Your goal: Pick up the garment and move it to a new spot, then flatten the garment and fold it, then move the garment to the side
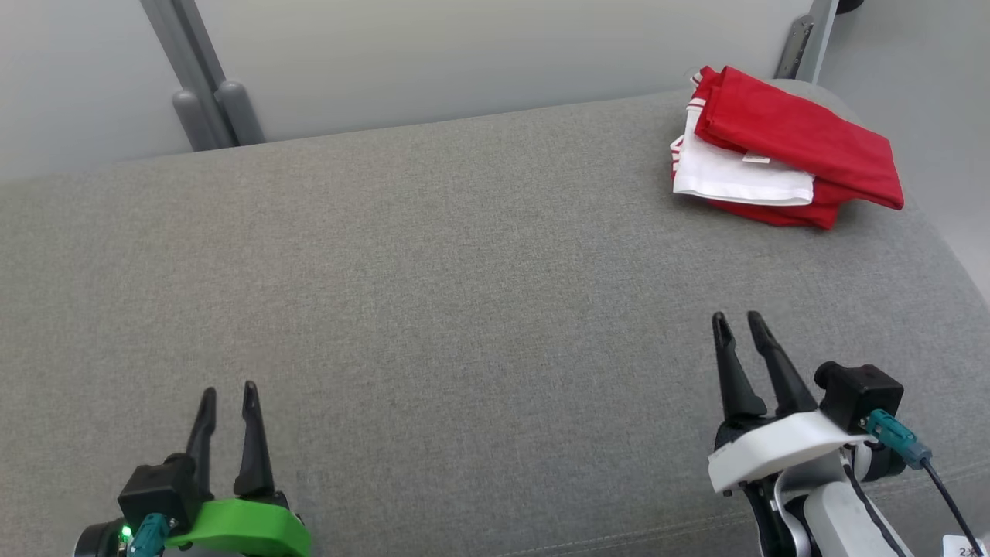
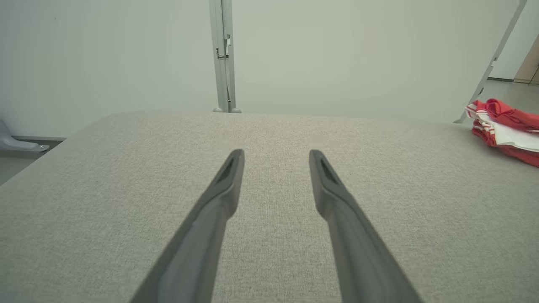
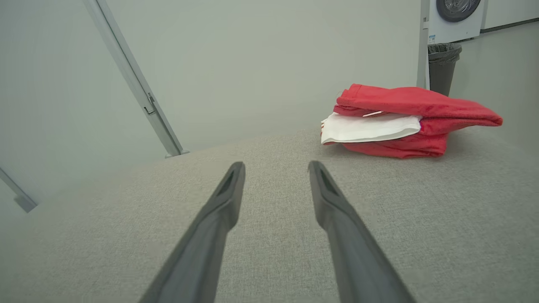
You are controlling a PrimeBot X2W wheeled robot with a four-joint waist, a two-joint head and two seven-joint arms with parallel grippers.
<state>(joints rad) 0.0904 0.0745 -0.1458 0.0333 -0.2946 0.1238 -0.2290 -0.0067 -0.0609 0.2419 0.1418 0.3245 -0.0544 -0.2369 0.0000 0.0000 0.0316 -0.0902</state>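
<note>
Lying folded near the far right corner of the grey padded surface, the red and white garment forms a compact stack, with a white panel showing between red layers. The left hand is at the near left, its fingers parted by a moderate gap with nothing between them. The right hand is at the near right, likewise parted and empty, its tips directed roughly toward the garment but well apart from it. Neither hand touches the cloth. A dark bin stands on the floor beyond the garment.
</note>
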